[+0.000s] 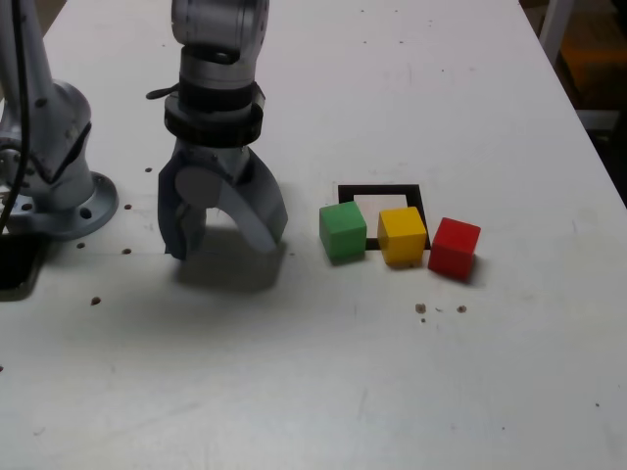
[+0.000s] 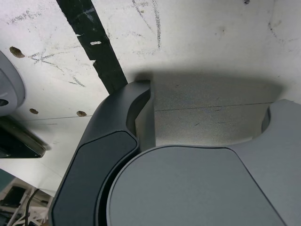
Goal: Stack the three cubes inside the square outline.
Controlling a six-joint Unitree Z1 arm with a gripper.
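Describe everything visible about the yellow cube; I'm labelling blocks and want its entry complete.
The small yellow cube is a solid-colour block with a matte look and plain faces, its top paler than its shaded sides. It sits on the white, marked tabletop, between the green cube and the red cube in the exterior view, overlapping the lower side of the black square outline there. The claw is well away from it. Whether it touches either neighbour, I can't be certain.

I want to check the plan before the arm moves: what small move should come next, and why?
Probably carry the open, empty jaws toward the green cube, in the exterior view's right: it is the nearest of the three, and none is stacked yet.
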